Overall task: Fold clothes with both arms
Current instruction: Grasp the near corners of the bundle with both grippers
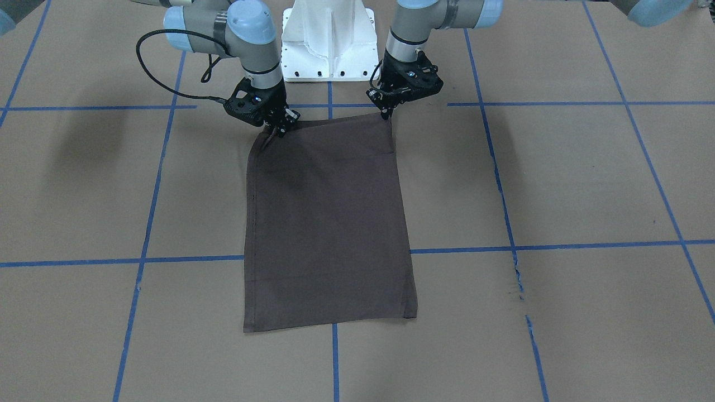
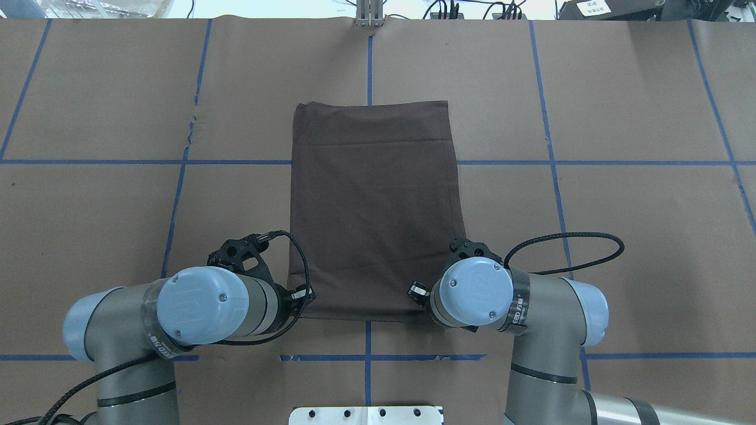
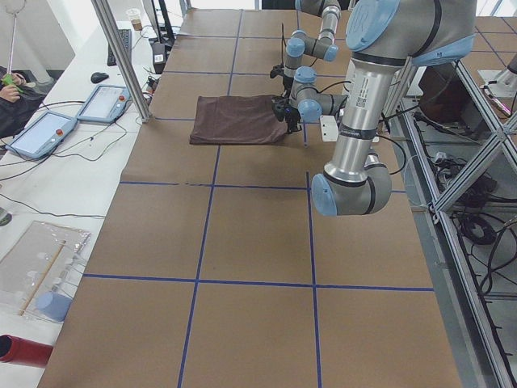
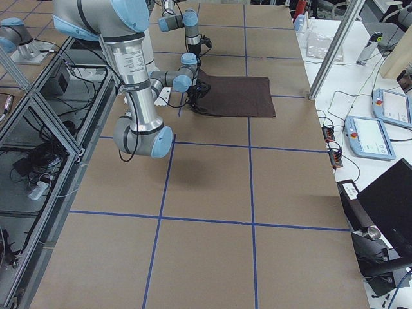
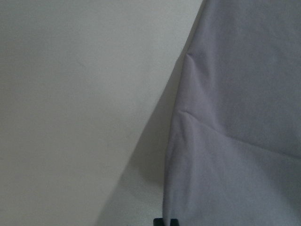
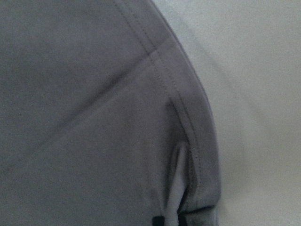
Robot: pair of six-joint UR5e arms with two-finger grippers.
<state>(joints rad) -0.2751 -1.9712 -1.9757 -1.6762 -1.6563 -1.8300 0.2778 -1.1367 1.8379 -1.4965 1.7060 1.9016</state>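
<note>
The dark brown T-shirt (image 1: 329, 223) lies flat on the brown table, folded into a tall rectangle (image 2: 375, 206). Its collar, labels and lettering are hidden. My left gripper (image 1: 385, 113) pinches the shirt's near corner on my left side. My right gripper (image 1: 277, 127) is closing on the other near corner, which is puckered and slightly raised. Only the left looks shut on the cloth. The left wrist view shows the shirt's edge (image 5: 235, 117) against the table. The right wrist view shows a hemmed corner (image 6: 94, 117) bunched at the fingertips. In the overhead view the wrists hide both fingertips.
The white pedestal base (image 1: 328, 44) stands just behind the shirt's near edge. Blue tape lines (image 1: 145, 223) cross the brown paper table. A metal post (image 3: 121, 61) and control tablets (image 3: 44, 133) sit at the far table edge.
</note>
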